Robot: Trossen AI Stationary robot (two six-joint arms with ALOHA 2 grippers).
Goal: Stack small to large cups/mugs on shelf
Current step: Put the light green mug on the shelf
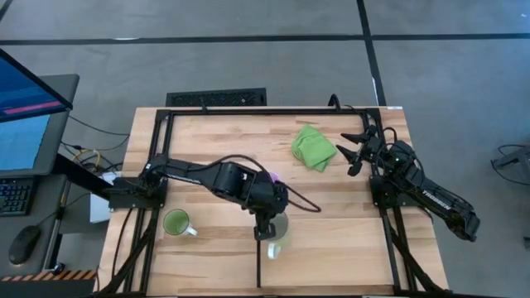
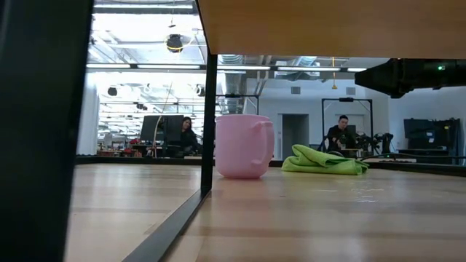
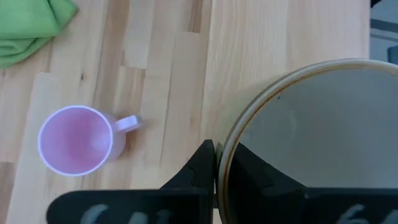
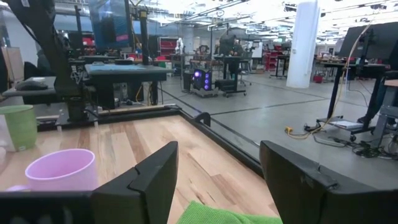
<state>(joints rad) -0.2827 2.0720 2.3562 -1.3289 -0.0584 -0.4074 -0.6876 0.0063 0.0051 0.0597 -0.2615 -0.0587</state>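
Observation:
My left gripper (image 1: 267,228) is shut on the white mug (image 1: 279,227) over the table's near middle. The mug's brown-edged rim fills the right part of the left wrist view (image 3: 311,137). The purple mug (image 3: 74,140) stands upright on its base on the wood, just beyond my left wrist (image 2: 244,145). The green mug (image 1: 175,222) stands upright at the near left. A thin black strip (image 1: 259,265) runs across the light wood table toward its near edge. My right gripper (image 1: 356,153) is open and empty at the far right, beside the green cloth (image 1: 313,146). My left gripper holds the white mug by its rim (image 3: 225,163), one finger (image 3: 252,169) inside the mug and one finger (image 3: 200,163) outside the wall. The fingers come from above, pointing down. The mug hangs upright, mouth up. Its base is well clear of the table.
The crumpled green cloth (image 2: 324,160) lies on the far right part of the table. A black frame (image 1: 273,109) runs along the table's far and side edges. Bare wood lies between the green mug and the black strip. People sit at desks in the room behind.

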